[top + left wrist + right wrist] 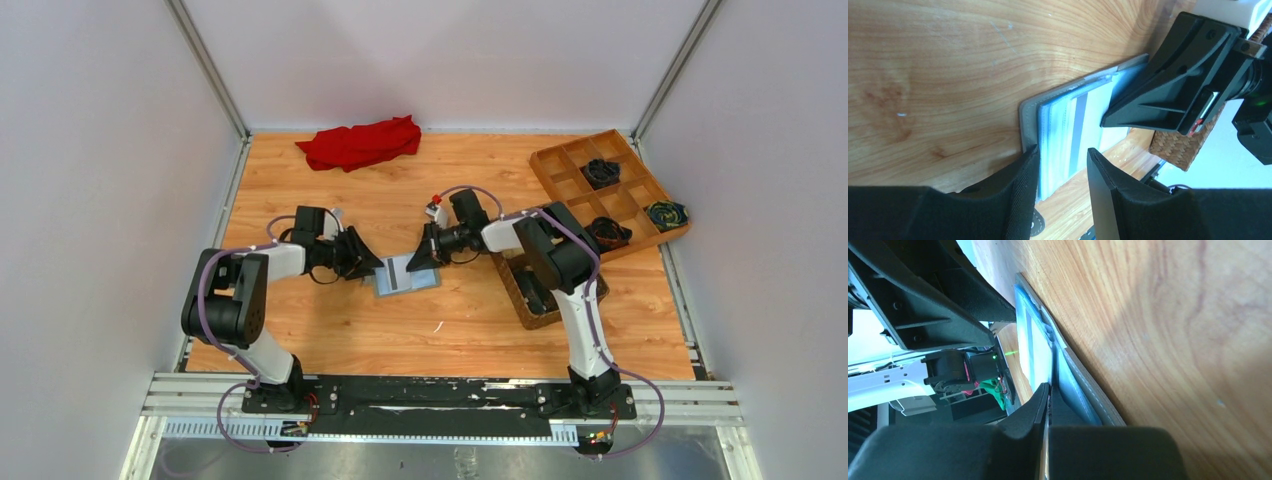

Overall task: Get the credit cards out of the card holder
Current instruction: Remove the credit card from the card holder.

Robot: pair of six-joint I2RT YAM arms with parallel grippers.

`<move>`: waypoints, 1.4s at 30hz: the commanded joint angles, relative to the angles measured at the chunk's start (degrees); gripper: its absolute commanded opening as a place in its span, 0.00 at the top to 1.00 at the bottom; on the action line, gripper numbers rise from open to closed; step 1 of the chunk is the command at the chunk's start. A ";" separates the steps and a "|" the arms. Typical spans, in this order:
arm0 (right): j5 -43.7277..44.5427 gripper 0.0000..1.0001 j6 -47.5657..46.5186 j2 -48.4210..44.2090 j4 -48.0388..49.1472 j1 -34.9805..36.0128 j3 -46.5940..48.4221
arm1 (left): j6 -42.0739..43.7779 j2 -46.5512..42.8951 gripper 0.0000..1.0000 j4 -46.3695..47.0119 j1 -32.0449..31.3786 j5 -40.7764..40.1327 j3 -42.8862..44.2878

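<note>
A pale-walled enclosure surrounds a wooden table (330, 335), and the card holder (407, 276) lies open near its middle, lighter slotted inside facing up.

The left gripper (1060, 152) comes at the holder from 9 o'clock in the top view. Its jaws stand part-way open, and the holder's edge with its clear sleeves lies between the two black fingers (1020, 185). One fingertip touches the grey cover's rim. The other hovers over or rests on the sleeves, and which is unclear.

The right gripper (1049, 390) comes in from 3 o'clock with its jaws pressed together and no gap showing. The closed tips sit at the edge of a pale card (1040, 352) that lies on the holder's inner face. The pictures do not show whether the card's edge is pinched between the tips or only touched. A darker stripe shows through the sleeves beside it in the left wrist view.

Further out from the holder, a brown woven basket (540, 318) sits at 3 o'clock, partly under the right arm. A wooden divided tray (560, 160) with dark items in some compartments lies at 2 o'clock, near the right wall. A crumpled red cloth (360, 142) lies at 12 o'clock, by the far wall.
</note>
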 commanded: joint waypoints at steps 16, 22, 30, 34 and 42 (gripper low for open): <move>3.24 1.00 -5.33 -0.96 -8.42 1.06 3.11 | -1.89 0.23 0.56 1.53 -4.64 0.53 2.22; 4.44 1.00 -5.84 -1.13 -9.56 1.80 2.88 | -1.80 -7.42 0.56 -5.08 -4.64 -15.65 0.59; 3.44 1.00 -3.23 -0.63 -5.37 1.83 1.31 | -2.53 -8.84 0.55 2.90 -5.08 -6.28 -0.67; 3.37 1.00 -1.94 -0.15 -3.94 1.81 0.81 | -2.52 -4.05 0.55 4.17 -5.89 -2.75 1.13; 3.40 1.00 -1.18 0.13 -3.06 1.81 0.33 | -3.06 0.79 0.54 4.16 -6.79 -4.49 1.61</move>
